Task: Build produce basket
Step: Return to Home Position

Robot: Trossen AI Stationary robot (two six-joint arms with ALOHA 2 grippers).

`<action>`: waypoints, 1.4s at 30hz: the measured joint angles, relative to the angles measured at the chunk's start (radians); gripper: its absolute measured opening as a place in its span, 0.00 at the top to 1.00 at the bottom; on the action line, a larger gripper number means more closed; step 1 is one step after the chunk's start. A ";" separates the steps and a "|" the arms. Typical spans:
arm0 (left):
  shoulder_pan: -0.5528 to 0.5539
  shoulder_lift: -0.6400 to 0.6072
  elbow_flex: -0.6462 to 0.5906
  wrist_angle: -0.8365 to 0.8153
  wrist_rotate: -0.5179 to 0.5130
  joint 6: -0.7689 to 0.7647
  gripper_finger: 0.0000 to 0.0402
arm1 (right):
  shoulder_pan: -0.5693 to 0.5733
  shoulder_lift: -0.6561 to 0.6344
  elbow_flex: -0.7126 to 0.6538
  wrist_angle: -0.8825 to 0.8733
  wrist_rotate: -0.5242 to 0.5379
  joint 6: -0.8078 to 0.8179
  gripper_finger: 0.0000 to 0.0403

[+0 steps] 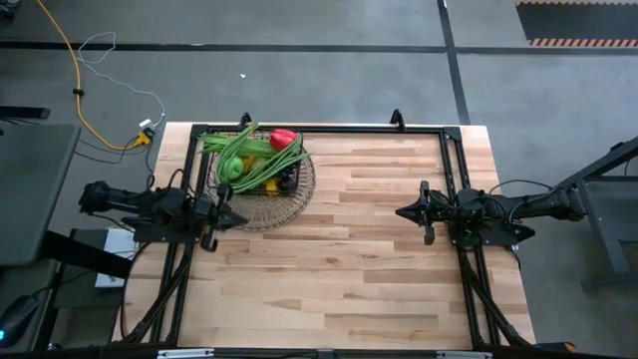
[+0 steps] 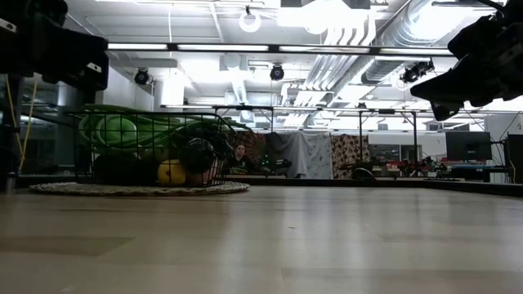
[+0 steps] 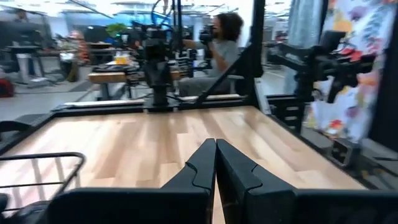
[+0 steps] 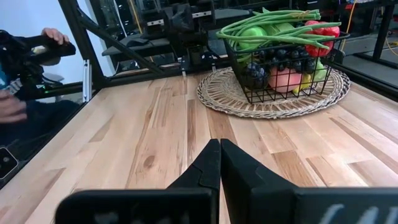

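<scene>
the basket (image 1: 297,185) sits on a round woven mat (image 1: 271,215) in the upper left part of the wooden table (image 1: 379,269), heaped with produce: long green beans (image 1: 254,150) lie across the top, a red pepper (image 1: 283,139) shows at its upper right, and green and yellow fruit lie beneath. the left gripper (image 1: 237,216) hangs at the mat's lower left edge, fingers pressed together, pointing right. the right gripper (image 1: 401,212), likewise closed, points left from the table's right side, well apart from the basket

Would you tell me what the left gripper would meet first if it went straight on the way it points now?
Only bare tabletop lies ahead, then probably the right gripper facing it; the left gripper may pass slightly beside it.
</scene>
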 joint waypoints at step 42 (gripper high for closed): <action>-0.005 0.008 -0.001 0.001 0.007 -0.014 1.00 | 0.000 0.000 0.000 0.000 0.000 0.000 1.00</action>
